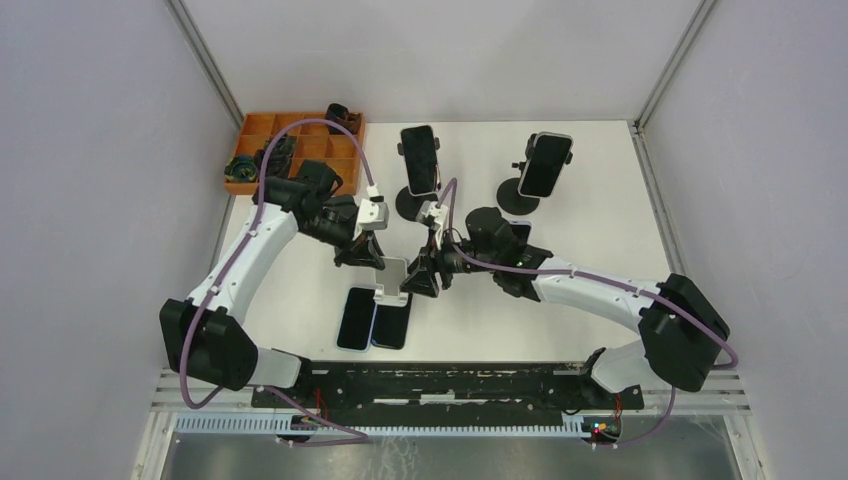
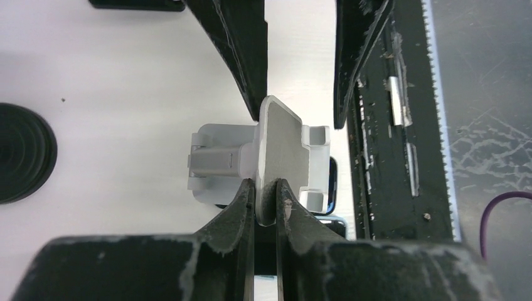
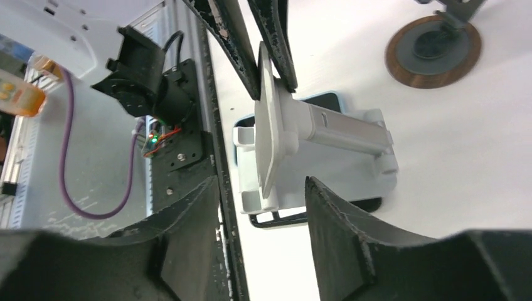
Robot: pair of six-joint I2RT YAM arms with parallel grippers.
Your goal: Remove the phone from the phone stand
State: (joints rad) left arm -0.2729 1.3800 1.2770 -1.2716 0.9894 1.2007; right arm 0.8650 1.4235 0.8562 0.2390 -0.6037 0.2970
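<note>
The near stand [image 1: 392,282] is held up above mid-table [image 1: 610,240], with the left gripper [image 1: 376,266] at its left and the right gripper [image 1: 412,282] at its right. Just before it, flat phone A [image 1: 356,318] lies left of flat phone B [image 1: 391,326]. Behind it, the middle stand [image 1: 411,206] holds a raised phone [image 1: 421,160]. To the right, the right stand [image 1: 519,196] holds another raised phone [image 1: 545,165]. A tray [image 1: 262,126] sits back-left.

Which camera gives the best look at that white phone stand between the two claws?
The right wrist view: it shows the white stand side-on, with plate, stem and base all clear. The left wrist view shows mainly its plate, pinched by the left gripper. The top view shows it small and partly hidden.
</note>
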